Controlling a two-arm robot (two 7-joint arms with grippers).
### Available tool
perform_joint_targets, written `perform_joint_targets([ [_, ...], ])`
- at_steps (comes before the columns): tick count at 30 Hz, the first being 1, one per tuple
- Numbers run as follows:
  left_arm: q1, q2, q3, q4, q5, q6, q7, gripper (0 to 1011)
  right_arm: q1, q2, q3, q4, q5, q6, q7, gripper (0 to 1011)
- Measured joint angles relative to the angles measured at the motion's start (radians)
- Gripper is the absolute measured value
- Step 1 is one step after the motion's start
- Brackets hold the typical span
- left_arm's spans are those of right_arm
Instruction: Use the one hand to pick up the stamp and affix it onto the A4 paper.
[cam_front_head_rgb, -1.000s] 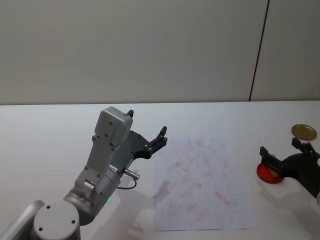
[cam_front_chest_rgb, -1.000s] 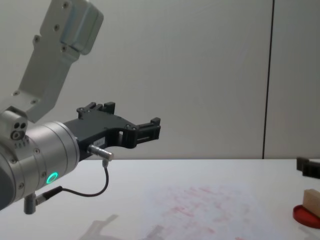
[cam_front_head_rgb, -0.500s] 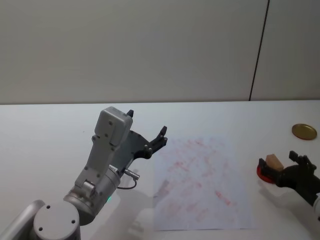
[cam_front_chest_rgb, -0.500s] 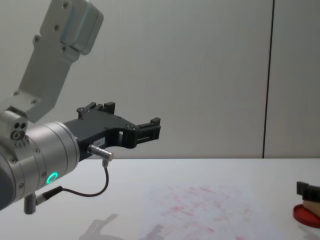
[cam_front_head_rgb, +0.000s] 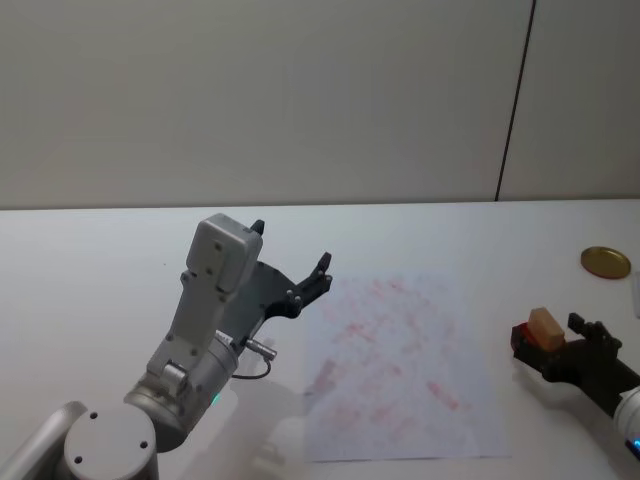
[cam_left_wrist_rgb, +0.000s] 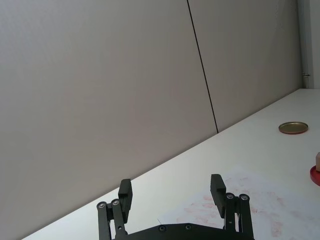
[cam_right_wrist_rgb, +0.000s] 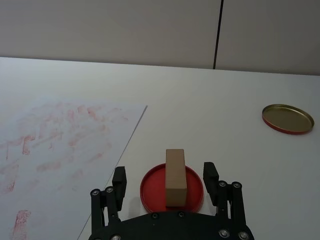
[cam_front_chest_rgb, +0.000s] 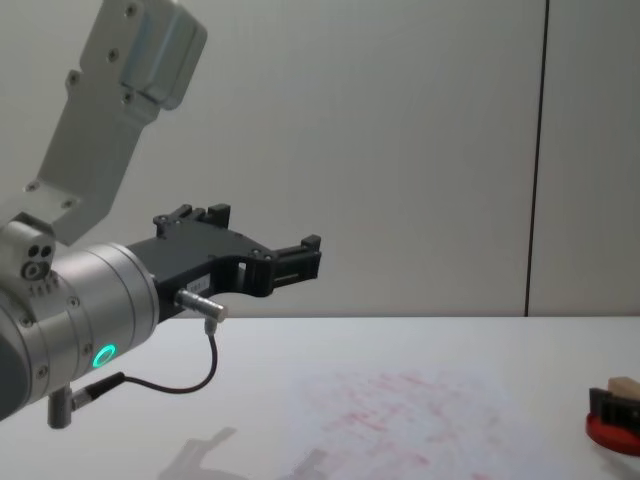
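The right gripper (cam_right_wrist_rgb: 164, 173) is spread wide, one finger on either side of the stamp (cam_front_head_rgb: 545, 326), touching neither side. The stamp stands on the red ink pad (cam_right_wrist_rgb: 150, 190), just right of the paper (cam_front_head_rgb: 400, 370). A gold lid (cam_front_head_rgb: 606, 262) lies farther back. The left gripper (cam_left_wrist_rgb: 171, 186), also spread, hangs above the table (cam_front_head_rgb: 100, 250), left of the paper.

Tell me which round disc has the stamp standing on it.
The red ink pad, right at the right gripper; the stamp stands on it. The gold lid lies bare, farther off.
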Motion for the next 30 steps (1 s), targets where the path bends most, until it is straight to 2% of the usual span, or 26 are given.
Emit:
perform_joint_targets([
  [3,0.000,0.000,0.000,0.000,0.000,0.000,0.000,993,0.003,-0.002,-0.001,0.007,-0.004,-0.001,-0.001,910],
  [6,0.000,0.000,0.000,0.000,0.000,0.000,0.000,993,0.008,-0.006,-0.003,0.017,-0.011,-0.002,-0.003,794],
  [11,0.000,0.000,0.000,0.000,0.000,0.000,0.000,993,0.016,-0.010,-0.005,0.034,-0.021,-0.006,-0.007,705],
  [14,0.000,0.000,0.000,0.000,0.000,0.000,0.000,993,0.018,-0.012,-0.006,0.040,-0.026,-0.009,-0.008,564],
  [16,0.000,0.000,0.000,0.000,0.000,0.000,0.000,993,0.020,-0.013,-0.006,0.043,-0.030,-0.013,-0.009,535],
  [18,0.000,0.000,0.000,0.000,0.000,0.000,0.000,993,0.021,-0.014,-0.007,0.046,-0.034,-0.018,-0.010,445],
  [22,0.000,0.000,0.000,0.000,0.000,0.000,0.000,993,0.022,-0.016,-0.008,0.050,-0.043,-0.028,-0.013,343],
  [24,0.000,0.000,0.000,0.000,0.000,0.000,0.000,993,0.022,-0.016,-0.009,0.052,-0.047,-0.033,-0.014,248],
  [30,0.000,0.000,0.000,0.000,0.000,0.000,0.000,993,0.022,-0.017,-0.011,0.052,-0.064,-0.052,-0.019,221],
])
